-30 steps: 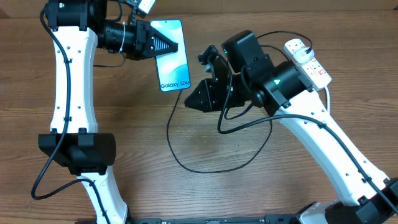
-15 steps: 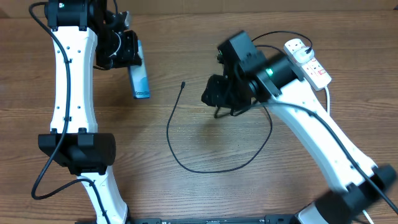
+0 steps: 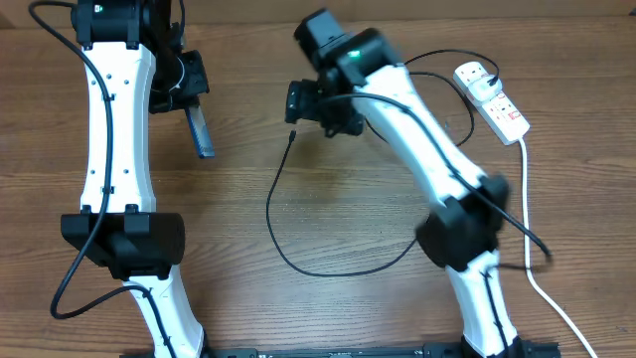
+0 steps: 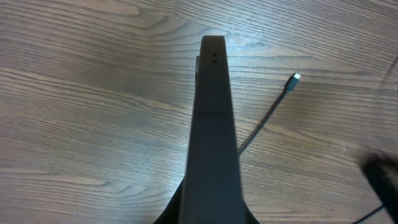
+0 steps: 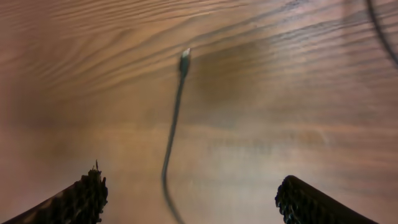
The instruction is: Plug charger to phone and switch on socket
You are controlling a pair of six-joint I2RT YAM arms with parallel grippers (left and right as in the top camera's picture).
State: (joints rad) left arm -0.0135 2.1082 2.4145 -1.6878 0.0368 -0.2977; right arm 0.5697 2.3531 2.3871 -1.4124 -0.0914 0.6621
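My left gripper [image 3: 195, 99] is shut on the phone [image 3: 203, 134] and holds it edge-on above the table at the far left. In the left wrist view the phone [image 4: 214, 124] is a dark narrow slab running out from the gripper [image 4: 211, 214]. The charger's connector tip [image 3: 292, 134] lies loose on the wood, and its black cable [image 3: 328, 270] loops back toward the socket [image 3: 494, 99]. Just above that tip hovers my right gripper [image 3: 306, 107], open. In the right wrist view the cable [image 5: 173, 134] runs between the spread fingers [image 5: 84, 202], tip [image 5: 185, 57] ahead, untouched.
The socket's thick white lead [image 3: 527, 229] trails down the right side of the wooden table [image 3: 358, 214]. The connector tip [image 4: 295, 77] lies right of the phone's end in the left wrist view. My right arm [image 3: 437, 169] crosses over the cable loop.
The left arm pulled the phone left and turned it from screen-up to edge-on. The right gripper opened, leaving the cable tip on the table, and swung forward and down over it.
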